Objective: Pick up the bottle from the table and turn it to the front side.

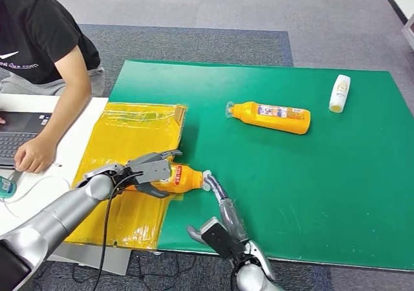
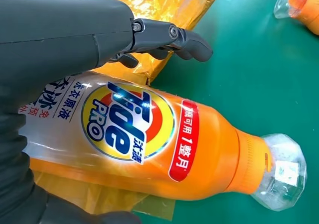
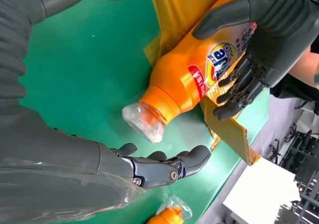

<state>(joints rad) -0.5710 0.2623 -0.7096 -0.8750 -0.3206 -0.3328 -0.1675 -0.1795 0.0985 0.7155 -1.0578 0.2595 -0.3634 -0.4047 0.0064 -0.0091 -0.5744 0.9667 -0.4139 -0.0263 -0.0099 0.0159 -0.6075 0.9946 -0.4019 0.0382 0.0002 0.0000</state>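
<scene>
At the far left a person leans over a white desk, one hand by a laptop. Next to the desk, a yellow-wrapped piece of cardboard lies over the left edge of the green mat.

The left hand is open around the bottle's body, thumb on one side and dark fingers on the other. The bottle lies roughly level at the cardboard's right edge, its clear cap pointing right over the mat. In the left wrist view the round front label faces the camera.

Just right of the cap, the right hand is empty, fingers spread and extended toward the cap, close to it but apparently not touching.

Further right, a second orange bottle lies on its side mid-mat, well apart from both hands. A small white bottle lies near the mat's far right corner. Between these and the near edge the mat is bare green; grey carpet surrounds it.
</scene>
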